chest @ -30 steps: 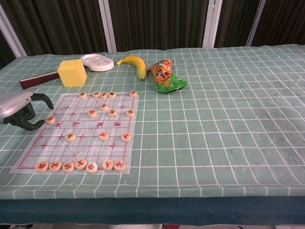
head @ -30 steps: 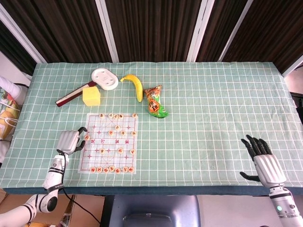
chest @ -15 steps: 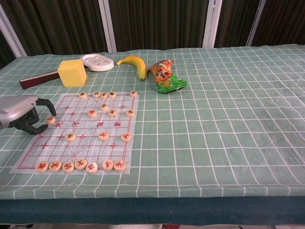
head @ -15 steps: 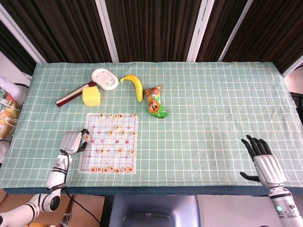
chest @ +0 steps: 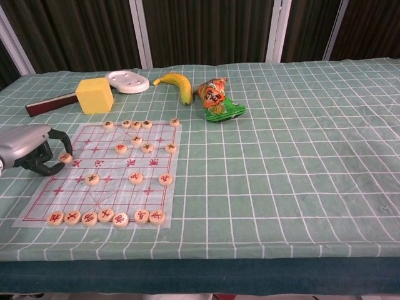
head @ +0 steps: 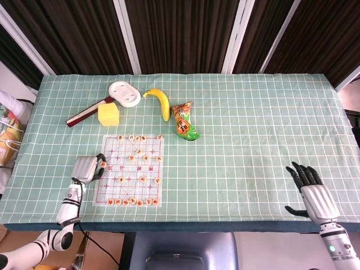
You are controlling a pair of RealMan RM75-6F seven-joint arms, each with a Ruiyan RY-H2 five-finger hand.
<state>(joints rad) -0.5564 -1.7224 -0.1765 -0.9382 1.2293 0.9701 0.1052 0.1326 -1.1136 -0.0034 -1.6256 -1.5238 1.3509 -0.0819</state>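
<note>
Tabletop (head: 253,112) carries a chess board (chest: 106,172) near its left front corner. Left robot hand (chest: 28,149), fingers curled, touches a piece (chest: 65,157) at the board's left edge; whether it pinches, I cannot tell. Right robot hand (head: 315,194) rests spread, empty. Piece looks light, stiff, smooth; pinch its rim.

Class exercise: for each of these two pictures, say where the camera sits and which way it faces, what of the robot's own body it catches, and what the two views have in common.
Head view: high above, looking steeply down on the table; shows left hand and right hand.
Chest view: low at the near edge, looking across toward the curtains; only the left hand shows.
Shared: chess board, banana, yellow block, snack bag.
</note>
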